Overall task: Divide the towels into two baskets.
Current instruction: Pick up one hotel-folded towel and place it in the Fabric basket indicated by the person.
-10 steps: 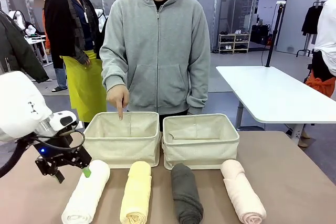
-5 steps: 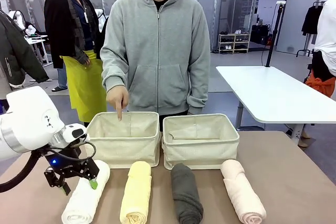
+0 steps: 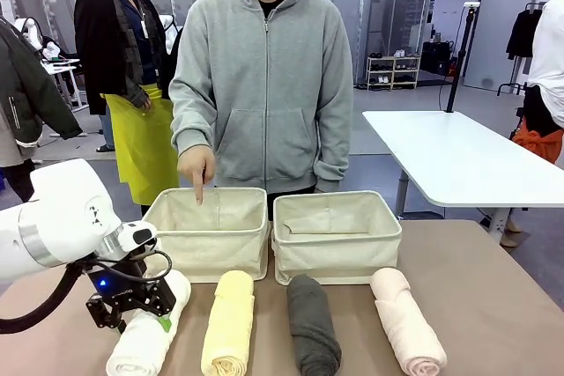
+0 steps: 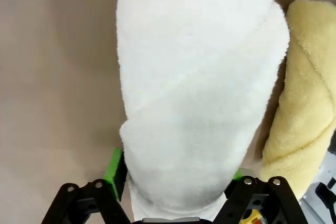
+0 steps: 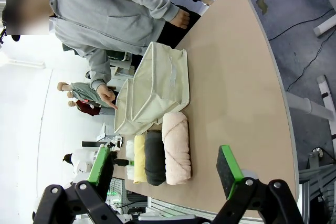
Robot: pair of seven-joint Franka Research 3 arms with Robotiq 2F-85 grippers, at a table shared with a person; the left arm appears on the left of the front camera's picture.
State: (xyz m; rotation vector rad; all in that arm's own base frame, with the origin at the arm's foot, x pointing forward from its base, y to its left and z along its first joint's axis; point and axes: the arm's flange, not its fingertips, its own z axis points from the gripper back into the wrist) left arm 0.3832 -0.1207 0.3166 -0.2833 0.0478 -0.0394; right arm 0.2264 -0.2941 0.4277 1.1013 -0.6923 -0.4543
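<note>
Four rolled towels lie in a row at the table's near edge: white (image 3: 145,336), pale yellow (image 3: 229,323), dark grey (image 3: 313,328) and pale pink (image 3: 405,321). Behind them stand two cream baskets side by side, left (image 3: 209,239) and right (image 3: 335,244), both with nothing in them. My left gripper (image 3: 139,316) is down over the white towel (image 4: 194,93), which still rests on the table. Its green pads (image 4: 114,165) press the roll's two sides and pinch it narrower. My right gripper (image 5: 165,169) hangs open, high beyond the table's right end.
A person in a grey hoodie stands at the far side; one hand (image 3: 198,169) points a finger down into the left basket. The yellow towel (image 4: 304,119) lies close beside the white one. Bare tabletop (image 3: 493,297) stretches to the right of the pink towel.
My left arm has come down and to the right over the white towel, and its jaws have closed in from wide open onto the roll. The right arm, the person's hand and the other towels have not moved.
</note>
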